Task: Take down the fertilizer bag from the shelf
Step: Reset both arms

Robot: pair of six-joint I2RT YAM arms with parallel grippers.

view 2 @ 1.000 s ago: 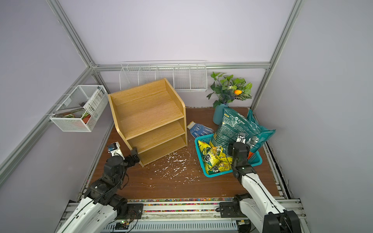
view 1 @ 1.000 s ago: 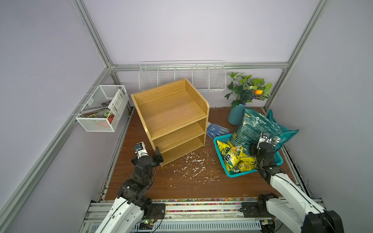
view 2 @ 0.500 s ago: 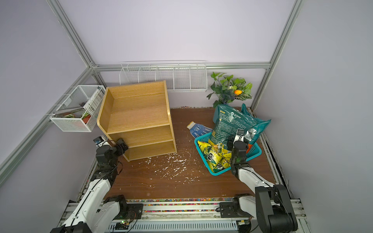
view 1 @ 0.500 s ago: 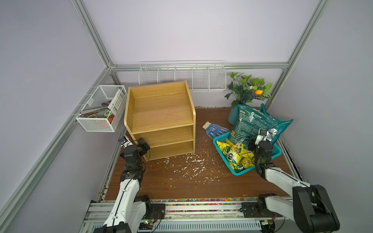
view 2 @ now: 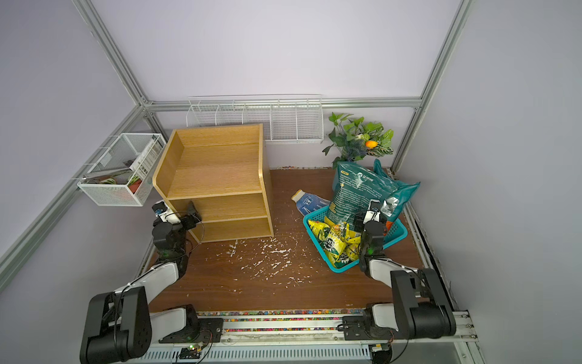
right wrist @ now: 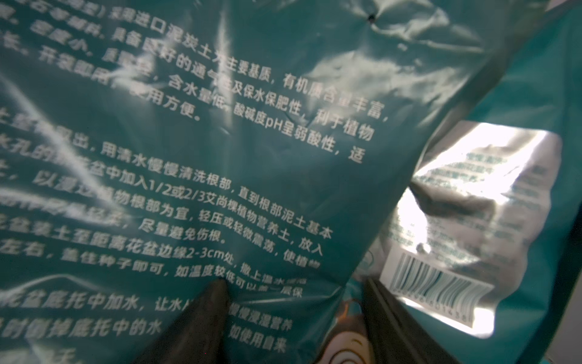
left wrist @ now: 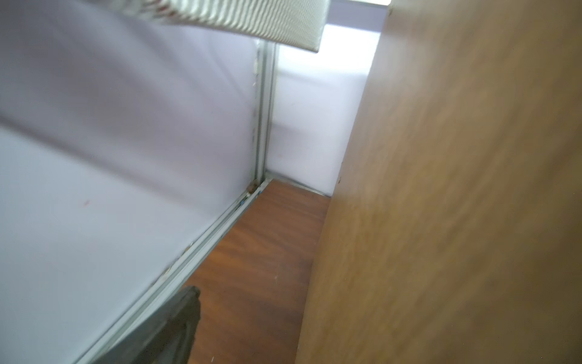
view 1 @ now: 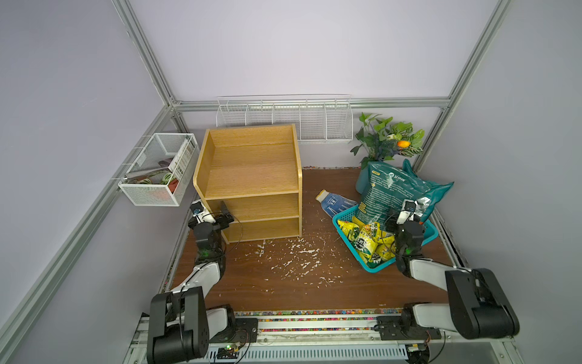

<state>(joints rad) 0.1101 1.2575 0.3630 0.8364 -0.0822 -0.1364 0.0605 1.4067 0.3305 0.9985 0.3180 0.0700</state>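
1. The right gripper (right wrist: 296, 283) had its jaws spread, with the lower edge of the fertilizer bag (right wrist: 220, 141) lying between the fingers (right wrist: 201, 318).
2. The left gripper (view 1: 217, 213) was spread astride the left side panel of the shelf (view 1: 252, 170), its outer finger (left wrist: 176, 327) clear of the wood.
3. The fertilizer bag stood propped in the teal basket (view 1: 379, 266) on yellow packets (view 1: 365, 239), well apart from the shelf.

The brown wooden table (view 1: 252, 285) carries a light oak shelf (view 1: 252, 176), upright at rear left, and a teal basket (view 1: 336, 218) at right. White flakes (view 1: 296, 252) litter the middle. A blue-and-white pouch (view 1: 332, 203) lies flat just beside the basket.
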